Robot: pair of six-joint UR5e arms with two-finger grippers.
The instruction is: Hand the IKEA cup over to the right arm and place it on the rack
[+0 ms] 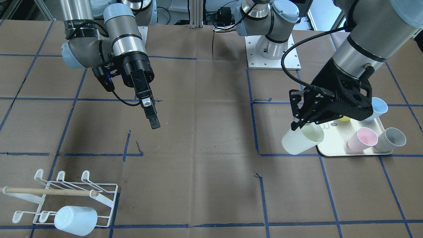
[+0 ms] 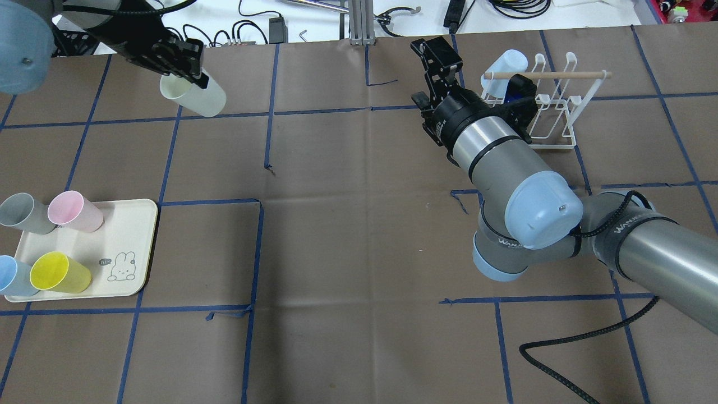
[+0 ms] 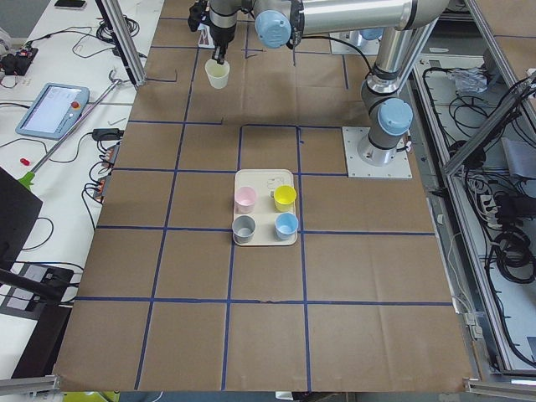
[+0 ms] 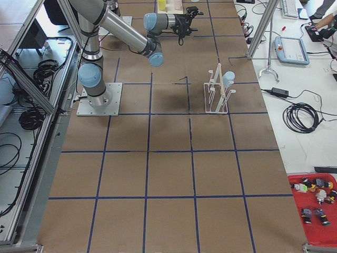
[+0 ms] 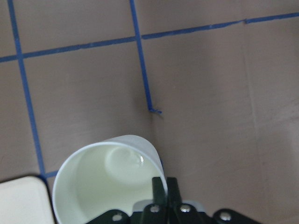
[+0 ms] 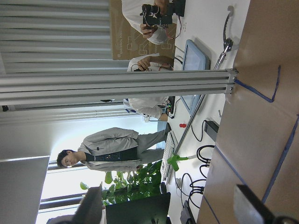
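Broadly, the job looks early: the pick-up seems done, while the hand-over and the placing are both left. Across the brown paper-covered table (image 1: 211, 155) with its blue tape grid, the two arms are well apart.

The white wire rack with looped prongs and a light wooden dowel bar (image 1: 49, 191) stands at the robot's right end. It carries one pale blue plastic cup (image 1: 76, 219) on its lower prongs; the other prongs are free.

At the opposite end, the cream rectangular tray (image 2: 137, 224) holds a pink cup (image 2: 76, 211), a grey cup (image 2: 25, 213), a yellow cup (image 2: 59, 272) and a blue cup (image 2: 14, 276).

The task's cup, a pale greenish-white plastic tumbler (image 1: 302, 140), hangs tilted in the air near the tray's corner. The left gripper (image 1: 299, 125) pinches it at the rim, fingers clenched on the wall.

The right gripper (image 1: 152, 120) hovers above the rack's half of the table, jaws spread wide and empty. I judge that the arms must first meet.
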